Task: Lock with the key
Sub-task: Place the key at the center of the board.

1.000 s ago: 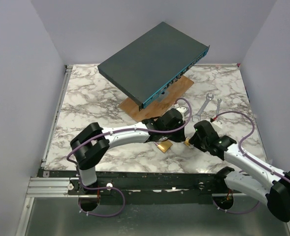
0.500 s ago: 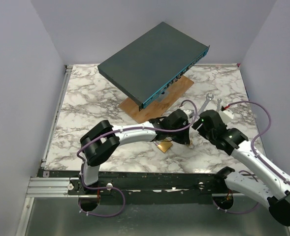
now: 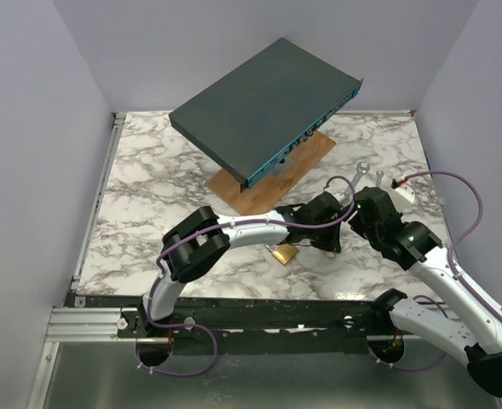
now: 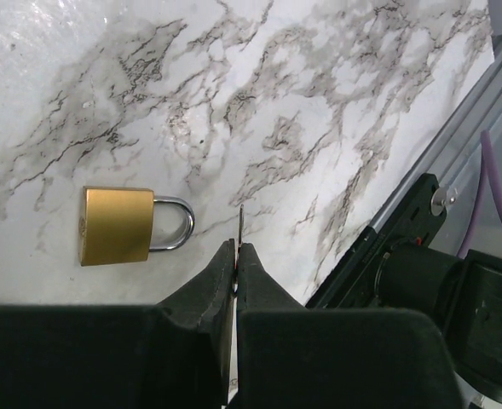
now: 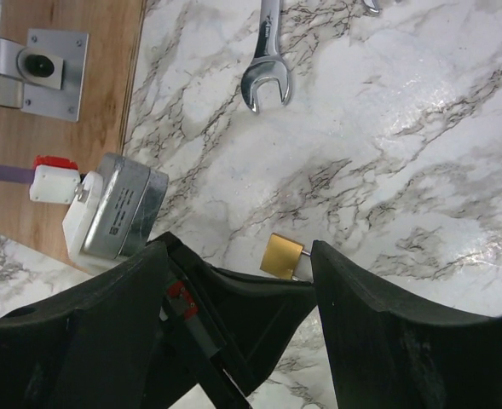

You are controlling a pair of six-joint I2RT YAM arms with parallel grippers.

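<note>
A brass padlock (image 4: 118,226) lies flat on the marble table (image 3: 174,183), its steel shackle pointing right in the left wrist view. My left gripper (image 4: 236,247) hovers just right of it, shut on the key (image 4: 240,223), whose thin blade sticks out edge-on past the fingertips. My right gripper (image 5: 238,251) is open, close behind the left one, with nothing held. Between its fingers I see the left gripper's black body and the padlock (image 5: 282,254) beyond. In the top view the padlock (image 3: 283,255) sits near the front edge, under the left gripper.
Two wrenches (image 3: 357,179) lie to the right of a wooden board (image 3: 314,153). Above the board a dark flat box (image 3: 263,106) is held tilted; on the board is a metal bracket (image 5: 37,64). The table's front rail (image 4: 421,213) is close to the left gripper.
My right gripper has opened and drawn back to the right. The left arm has swung right with the key, toward the padlock.
</note>
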